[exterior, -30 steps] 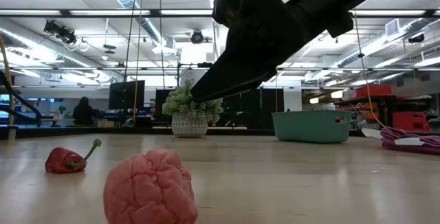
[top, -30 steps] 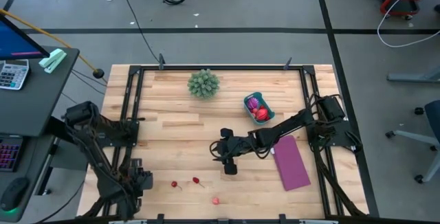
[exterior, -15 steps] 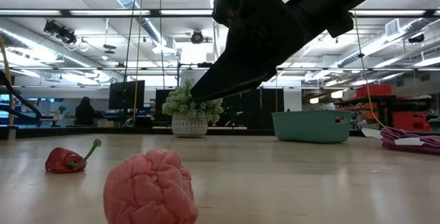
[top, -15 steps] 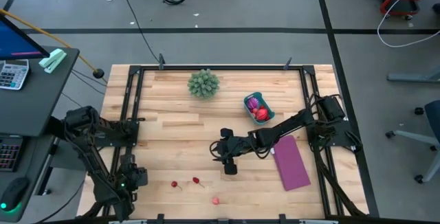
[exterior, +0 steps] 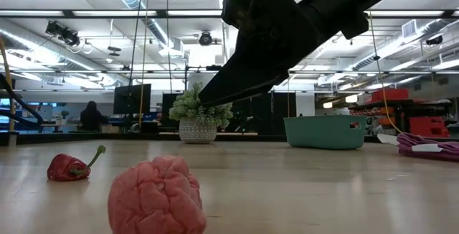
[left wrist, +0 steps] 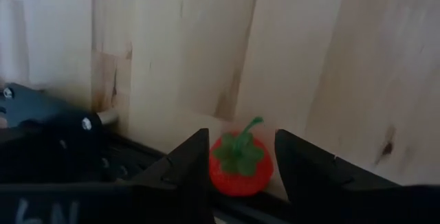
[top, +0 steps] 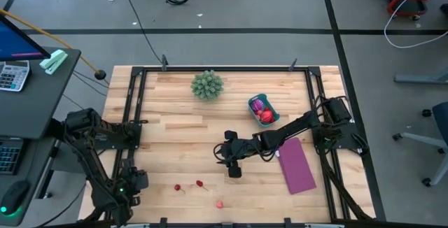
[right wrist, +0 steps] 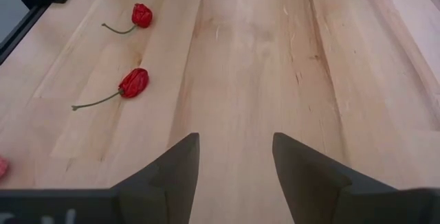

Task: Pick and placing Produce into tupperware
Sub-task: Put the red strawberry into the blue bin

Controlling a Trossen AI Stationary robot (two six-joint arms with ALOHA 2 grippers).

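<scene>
The teal tupperware [top: 263, 109] stands at the far right of the table's middle, with a purple-pink ball and a red fruit in it. Two small red peppers [top: 177, 187] [top: 199, 184] and a pink knobbly piece [top: 220, 203] lie on the wood near the front edge. My left gripper [top: 133, 182] is at the table's near left, beside the black frame rail, shut on a small red fruit with a green stem [left wrist: 240, 165]. My right gripper [top: 233, 170] hangs open over the table's middle, with bare wood between its fingers [right wrist: 234, 141]. My left gripper pinches the small red fruit by its two opposite sides [left wrist: 214, 170] between its two fingers, with the green stem pointing away from the wrist. The fingers slant steeply down. The fruit fills the gap between them. I cannot tell whether it rests on the wood.
A spiky green ball [top: 207, 84] sits at the far middle. A flat purple sheet [top: 297, 165] lies right of my right gripper. Black frame rails [top: 133, 116] run along the table's left and right sides. In the right wrist view the two peppers [right wrist: 134, 82] [right wrist: 141, 16] lie ahead.
My left gripper has gone a little to the left and away from the table's near edge and has turned about its wrist. My right arm and the produce on the table have kept still.
</scene>
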